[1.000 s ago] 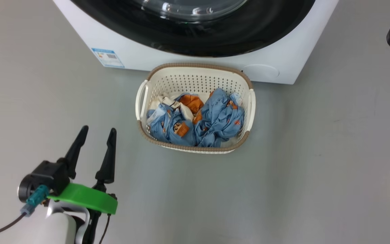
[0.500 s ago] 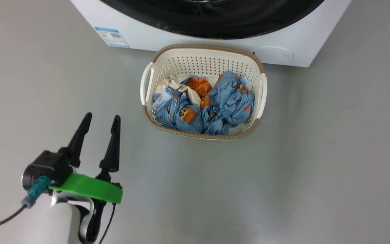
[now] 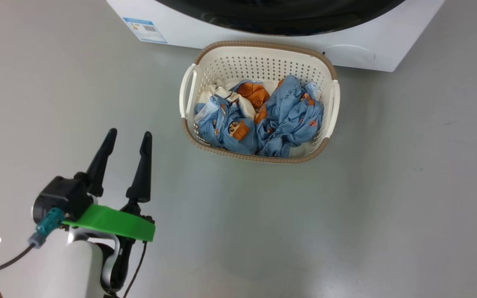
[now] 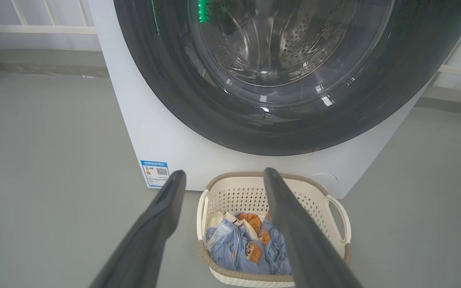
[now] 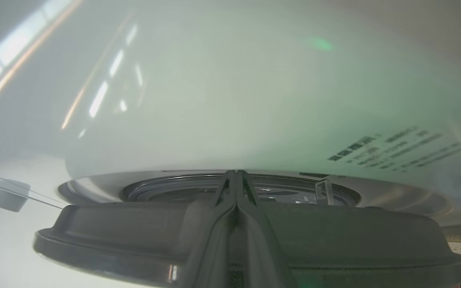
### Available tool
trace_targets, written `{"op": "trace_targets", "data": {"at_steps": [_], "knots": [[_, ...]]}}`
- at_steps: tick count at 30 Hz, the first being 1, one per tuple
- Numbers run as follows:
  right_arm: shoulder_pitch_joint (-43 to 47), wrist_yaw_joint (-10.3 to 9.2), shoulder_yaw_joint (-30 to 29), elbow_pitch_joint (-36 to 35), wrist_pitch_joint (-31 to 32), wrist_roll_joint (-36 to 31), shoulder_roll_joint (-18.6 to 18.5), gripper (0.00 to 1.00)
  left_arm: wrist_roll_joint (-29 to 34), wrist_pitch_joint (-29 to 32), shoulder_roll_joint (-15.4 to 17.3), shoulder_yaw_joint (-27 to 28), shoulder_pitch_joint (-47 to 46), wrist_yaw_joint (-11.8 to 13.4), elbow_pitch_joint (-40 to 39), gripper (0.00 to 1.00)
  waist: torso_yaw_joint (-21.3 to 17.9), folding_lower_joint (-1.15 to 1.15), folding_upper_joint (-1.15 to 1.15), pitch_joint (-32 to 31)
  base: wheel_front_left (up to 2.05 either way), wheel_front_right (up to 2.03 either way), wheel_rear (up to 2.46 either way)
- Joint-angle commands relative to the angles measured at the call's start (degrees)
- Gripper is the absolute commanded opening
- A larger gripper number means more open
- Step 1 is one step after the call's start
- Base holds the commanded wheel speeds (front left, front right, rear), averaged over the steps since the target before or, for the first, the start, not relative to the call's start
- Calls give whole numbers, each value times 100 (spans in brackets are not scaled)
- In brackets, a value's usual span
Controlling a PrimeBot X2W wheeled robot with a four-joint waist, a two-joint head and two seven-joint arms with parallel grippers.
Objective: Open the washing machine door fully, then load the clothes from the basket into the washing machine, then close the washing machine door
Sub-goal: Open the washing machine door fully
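We see the right gripper (image 5: 236,176) with its two dark fingers pressed together and nothing between them, the tips at the edge of the large round washing machine door (image 4: 174,100) with glossy black rim and clear glass centre. The left gripper (image 3: 130,133) is spread wide and empty, high over the grey floor (image 3: 387,186), well apart from the small cream-white plastic basket (image 3: 263,43) with brown rim. This basket stands just before the big white boxy washing machine (image 4: 134,120), below the door, and the light-blue clothes (image 3: 288,116) with orange-brown figures all lie inside it. Whether the door is unlatched we cannot tell

We think the closed fingers can slide off the smooth rim, because they do not clamp it; also the arm may push the near basket

We count one machine, one door, one basket with two handles (image 3: 187,93), two grippers; the clothes make two crumpled heaps, the single pieces we cannot count
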Motion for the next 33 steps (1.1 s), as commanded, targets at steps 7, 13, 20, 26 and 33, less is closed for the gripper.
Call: {"op": "trace_targets", "data": {"at_steps": [7,13,20,26,33], "knots": [[-463,10,-33,45,-27,-183,115,0,-85,-37,101,75,-138,-9,-167,100,141,0,0,117,0,0,0],[-448,10,-33,194,59,-318,91,0,-88,-37,88,115,-133,-9,-178,100,147,0,0,144,0,0,0],[-373,10,21,229,671,-327,81,0,-113,-37,80,111,-161,-9,-208,100,135,0,0,107,0,0,0],[-211,10,106,91,1326,-262,107,0,-79,-37,79,139,-165,-9,-247,100,105,0,0,37,0,0,0],[222,10,173,-183,2030,-179,139,0,-89,-37,97,156,-102,-9,-270,100,35,0,0,-101,0,0,0]]}}
